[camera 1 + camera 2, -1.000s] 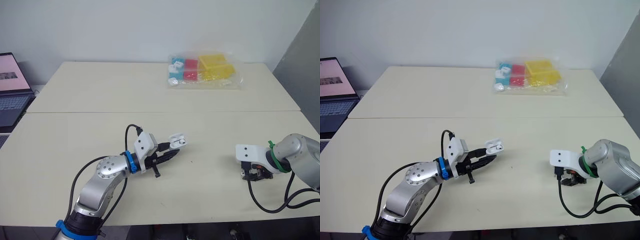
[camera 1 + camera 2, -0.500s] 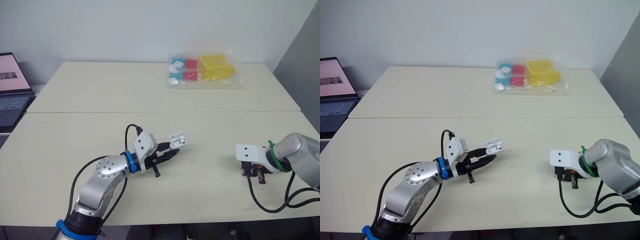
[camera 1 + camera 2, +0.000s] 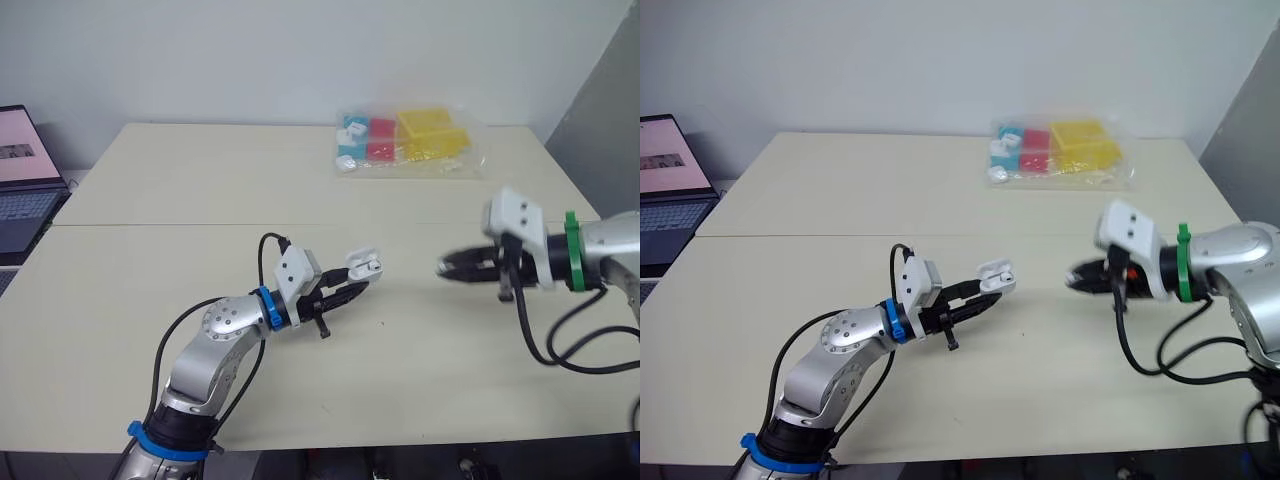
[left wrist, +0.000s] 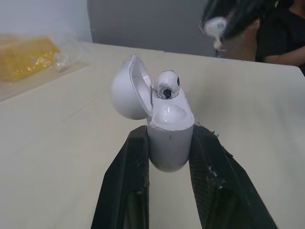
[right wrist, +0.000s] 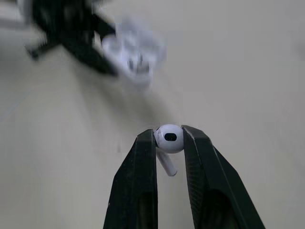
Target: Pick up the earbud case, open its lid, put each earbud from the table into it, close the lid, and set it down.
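Observation:
My left gripper (image 4: 167,143) is shut on the white earbud case (image 4: 164,129), held above the middle of the table with its lid swung open (image 3: 362,266). One white earbud (image 4: 167,85) sits in the case. My right gripper (image 5: 169,140) is shut on a second white earbud (image 5: 169,137), its stem hanging below the fingertips. That gripper (image 3: 450,267) hovers above the table, a short way to the right of the case and pointing at it.
A clear bag of coloured blocks (image 3: 410,142) lies at the far side of the table. An open laptop (image 3: 22,180) stands off the table's left edge. A seam (image 3: 200,224) crosses the tabletop.
My right gripper rose from the table at the near right, carrying the earbud, and swung left toward the case. My left gripper shifted the open case slightly right and up.

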`<state>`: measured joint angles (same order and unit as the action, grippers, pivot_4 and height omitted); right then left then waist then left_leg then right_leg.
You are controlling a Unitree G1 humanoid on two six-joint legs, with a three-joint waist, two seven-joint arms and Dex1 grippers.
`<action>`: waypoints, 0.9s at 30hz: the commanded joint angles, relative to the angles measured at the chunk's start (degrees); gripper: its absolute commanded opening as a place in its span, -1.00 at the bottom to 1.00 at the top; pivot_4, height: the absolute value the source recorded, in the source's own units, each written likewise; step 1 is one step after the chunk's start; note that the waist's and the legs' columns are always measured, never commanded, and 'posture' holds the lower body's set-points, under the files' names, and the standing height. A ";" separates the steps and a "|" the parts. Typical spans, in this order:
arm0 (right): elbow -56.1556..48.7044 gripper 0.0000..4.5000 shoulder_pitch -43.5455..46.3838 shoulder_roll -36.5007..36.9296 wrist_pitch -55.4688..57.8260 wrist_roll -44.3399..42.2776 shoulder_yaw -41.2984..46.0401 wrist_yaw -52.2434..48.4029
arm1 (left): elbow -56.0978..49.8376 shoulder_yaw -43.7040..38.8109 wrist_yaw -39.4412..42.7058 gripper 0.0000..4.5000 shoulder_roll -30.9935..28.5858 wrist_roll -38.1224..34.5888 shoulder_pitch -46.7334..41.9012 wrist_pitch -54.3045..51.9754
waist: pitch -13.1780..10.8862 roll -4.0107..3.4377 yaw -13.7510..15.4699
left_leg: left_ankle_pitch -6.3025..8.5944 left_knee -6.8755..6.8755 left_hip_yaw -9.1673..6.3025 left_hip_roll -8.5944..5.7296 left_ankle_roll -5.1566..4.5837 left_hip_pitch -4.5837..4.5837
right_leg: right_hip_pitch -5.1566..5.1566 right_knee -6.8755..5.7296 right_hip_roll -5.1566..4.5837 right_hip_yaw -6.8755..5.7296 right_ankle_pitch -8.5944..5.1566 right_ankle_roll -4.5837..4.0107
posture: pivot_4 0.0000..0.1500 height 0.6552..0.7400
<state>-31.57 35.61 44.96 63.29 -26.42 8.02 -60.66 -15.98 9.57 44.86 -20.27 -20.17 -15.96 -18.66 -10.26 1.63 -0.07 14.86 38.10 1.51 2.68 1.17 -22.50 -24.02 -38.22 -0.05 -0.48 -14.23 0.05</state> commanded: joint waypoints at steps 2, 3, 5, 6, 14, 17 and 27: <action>-3.56 -0.82 0.68 -6.92 3.28 -4.96 5.66 10.05 | -0.39 -0.72 0.16 -0.66 0.25 -0.80 -1.64 0.86 | 0.00 -0.01 0.05 | 0.00 -0.01 0.01 -0.02 0.00 -0.07 | -0.02 0.05 -0.01 0.01 0.01 -0.01 | 1.00 0.90; -3.90 -0.82 0.83 -9.68 2.65 -5.23 6.05 12.93 | 0.26 -0.70 0.60 -0.66 0.13 -0.76 -2.22 1.13 | 0.01 0.00 0.03 | 0.00 -0.01 0.03 -0.03 0.00 -0.10 | -0.04 0.07 -0.04 0.02 0.06 -0.10 | 1.00 0.90; -5.92 -0.82 0.56 -16.80 1.17 -6.68 7.16 18.87 | 1.06 -0.61 0.94 -0.66 0.31 -0.77 -3.26 1.38 | 0.01 -0.01 0.00 | 0.00 -0.01 0.03 -0.05 0.00 -0.15 | -0.07 0.10 -0.05 0.03 0.08 -0.12 | 1.00 0.90; -7.23 -0.82 0.08 -20.62 1.18 -7.62 7.53 21.80 | 1.30 -0.49 0.83 -0.66 0.53 -0.60 -3.75 1.37 | 0.01 -0.01 -0.01 | 0.00 -0.01 0.03 -0.04 0.00 -0.17 | -0.11 0.06 -0.04 0.04 0.07 -0.10 | 1.00 0.90; -8.93 -0.82 -5.01 -35.39 -2.21 -11.53 3.59 34.07 | 3.15 -1.04 1.12 -0.66 1.81 -1.47 -6.63 -0.22 | 0.03 -0.04 -0.05 | 0.00 0.00 -0.01 -0.03 0.00 -0.17 | -0.10 0.05 -0.07 0.04 0.11 -0.12 | 1.00 0.90; -8.25 -0.82 -6.30 -35.29 -5.72 -10.73 0.56 34.34 | 3.48 -1.74 1.35 -0.66 1.54 -1.98 -7.22 -0.80 | 0.02 -0.04 -0.12 | 0.00 0.00 -0.01 -0.05 -0.01 -0.17 | -0.12 0.04 -0.05 0.04 0.09 -0.04 | 1.00 0.90; -5.52 -0.82 -12.22 -30.85 -16.83 -5.75 -8.09 33.62 | 3.98 -2.41 2.01 -0.66 0.59 -2.88 -8.27 -1.19 | 0.03 -0.04 -0.13 | 0.00 -0.01 0.00 -0.02 -0.01 -0.18 | -0.12 0.07 -0.01 0.02 0.04 0.05 | 1.00 0.90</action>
<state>-36.50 23.53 13.69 48.98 -32.59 0.01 -26.67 -10.89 8.06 46.64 -19.46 -22.15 -23.12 -19.92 -10.24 1.59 -0.20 14.86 38.09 1.50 2.66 1.16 -22.68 -24.13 -38.15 -0.05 -0.48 -14.19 0.11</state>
